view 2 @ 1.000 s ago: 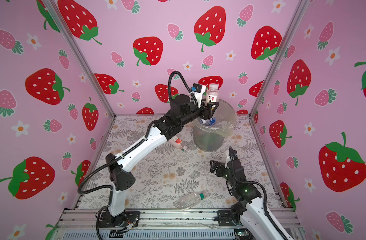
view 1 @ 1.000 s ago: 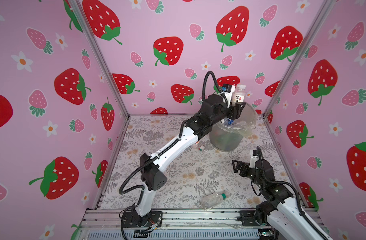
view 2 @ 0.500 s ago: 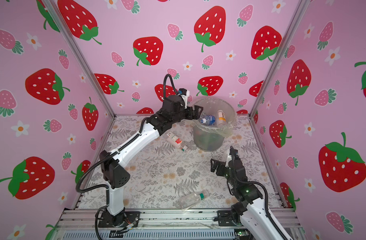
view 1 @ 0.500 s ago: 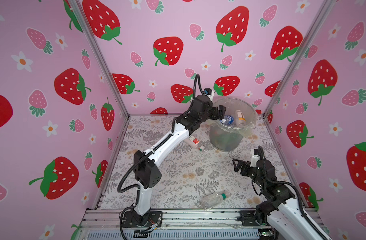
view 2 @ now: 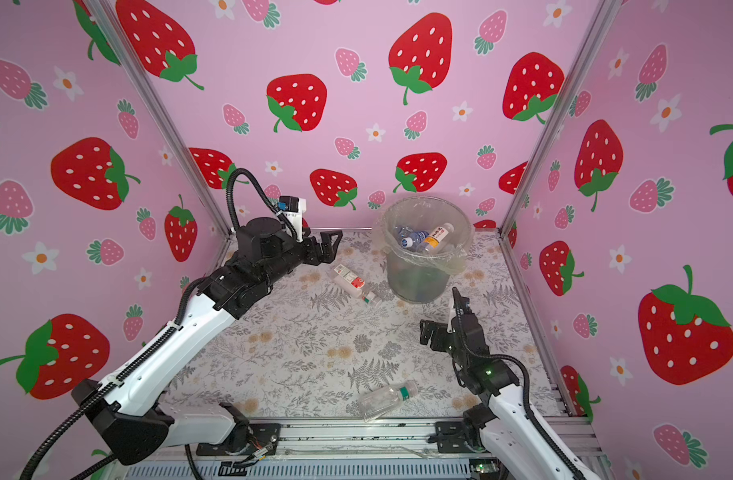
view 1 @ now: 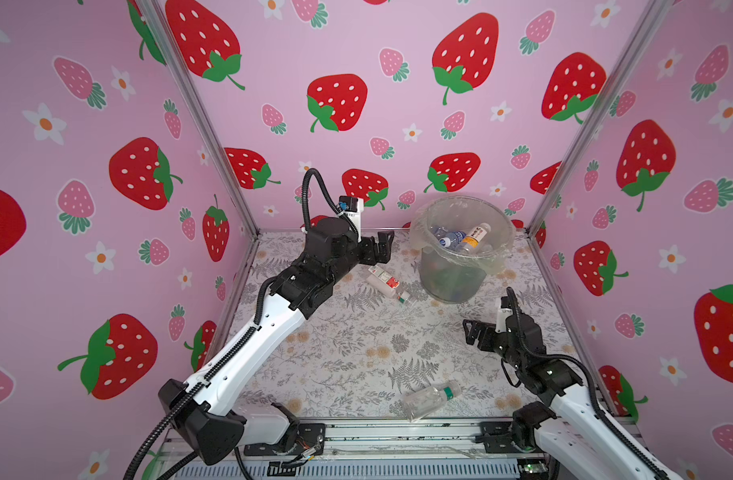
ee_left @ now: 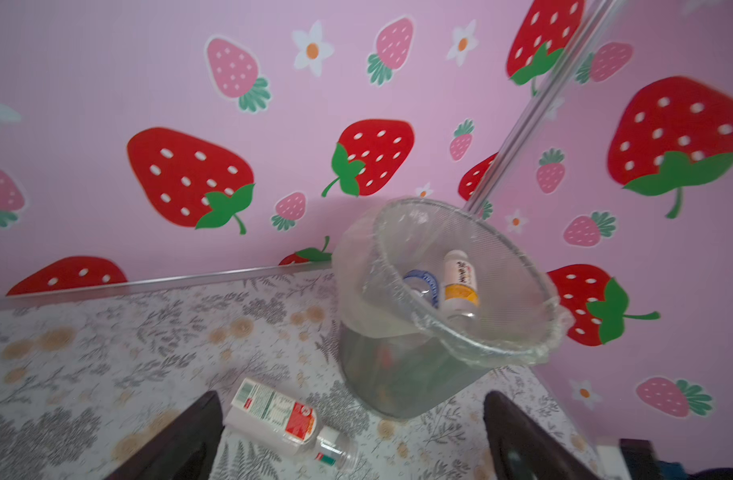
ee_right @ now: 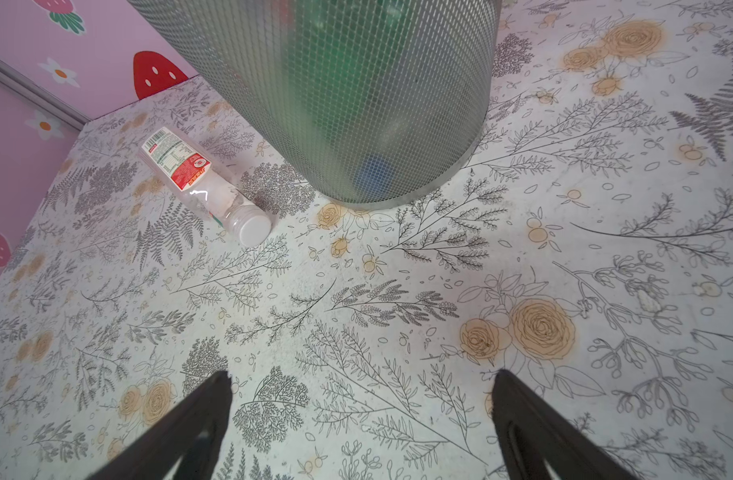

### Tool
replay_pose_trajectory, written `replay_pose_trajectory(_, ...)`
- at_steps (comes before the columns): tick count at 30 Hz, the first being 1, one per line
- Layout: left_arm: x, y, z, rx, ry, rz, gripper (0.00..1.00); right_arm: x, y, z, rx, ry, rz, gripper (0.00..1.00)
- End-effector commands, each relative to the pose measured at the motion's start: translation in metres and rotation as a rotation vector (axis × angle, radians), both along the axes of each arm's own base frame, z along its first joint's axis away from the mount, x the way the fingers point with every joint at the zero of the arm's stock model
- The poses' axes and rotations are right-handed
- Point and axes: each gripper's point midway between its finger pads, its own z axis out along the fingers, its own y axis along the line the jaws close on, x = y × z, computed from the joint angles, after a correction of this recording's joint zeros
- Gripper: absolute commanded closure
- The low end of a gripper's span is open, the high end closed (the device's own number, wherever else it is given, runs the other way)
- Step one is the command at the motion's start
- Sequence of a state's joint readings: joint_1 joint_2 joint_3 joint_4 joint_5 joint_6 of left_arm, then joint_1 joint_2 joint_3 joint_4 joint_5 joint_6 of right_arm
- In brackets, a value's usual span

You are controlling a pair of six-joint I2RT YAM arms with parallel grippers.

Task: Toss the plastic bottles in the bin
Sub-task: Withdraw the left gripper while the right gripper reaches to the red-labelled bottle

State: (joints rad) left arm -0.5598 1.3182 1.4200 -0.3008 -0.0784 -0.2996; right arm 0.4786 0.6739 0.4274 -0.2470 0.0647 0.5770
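Two grippers hang over the table [view 1: 356, 353], both holding nothing. Near the back edge, the left gripper [view 1: 382, 249] has its fingers spread wide. Just beside it a red-labelled bottle [view 1: 384, 281] lies on its side. A clear bottle [view 1: 429, 397] lies by the front edge. At the back right corner the bin [view 1: 456, 286] holds several bottles [view 1: 472, 237]. In front of the bin the right gripper [view 1: 469, 332] hovers, its fingers wide apart.

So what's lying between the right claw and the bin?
Nothing. In the right wrist view, only bare flowered table runs from the right claw to the bin; the red-label bottle lies off to the side.
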Motion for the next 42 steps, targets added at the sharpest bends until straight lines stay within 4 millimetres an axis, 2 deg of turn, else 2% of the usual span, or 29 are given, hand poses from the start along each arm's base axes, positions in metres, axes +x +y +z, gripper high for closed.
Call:
replay_pose_trajectory(1, -0.008, 0.036, -0.017, 0.054, 0.046, 0.074, 0.01, 0.004, 0.01, 0.017, 0.002, -0.043, 0.048, 0.01)
replay_pose_trajectory(4, -0.012, 0.061, -0.029, 0.058, 0.1, 0.13, 0.01, 0.005, 0.023, 0.02, -0.017, -0.053, 0.091, 0.01)
replay_pose_trajectory(12, -0.017, 0.101, -0.065, -0.005, 0.228, 0.183, 0.01, 0.01, 0.074, 0.016, -0.204, -0.076, 0.276, 0.01)
replay_pose_trajectory(21, -0.031, 0.139, -0.094, 0.032, 0.239, 0.294, 0.01, 0.025, 0.106, 0.021, -0.249, -0.124, 0.405, 0.01)
replay_pose_trajectory(24, -0.032, 0.144, -0.096, 0.021, 0.205, 0.301, 0.01, 0.028, 0.118, 0.013, -0.268, -0.105, 0.462, 0.01)
replay_pose_trajectory(29, -0.029, 0.159, -0.113, 0.001, 0.315, 0.347, 0.01, 0.034, 0.133, 0.005, -0.291, -0.098, 0.514, 0.01)
replay_pose_trajectory(34, -0.033, 0.154, -0.107, -0.043, 0.258, 0.312, 0.01, 0.044, 0.145, 0.008, -0.323, -0.124, 0.554, 0.01)
replay_pose_trajectory(42, -0.034, 0.174, -0.109, 0.039, 0.277, 0.39, 0.01, 0.067, 0.172, -0.001, -0.373, -0.133, 0.627, 0.01)
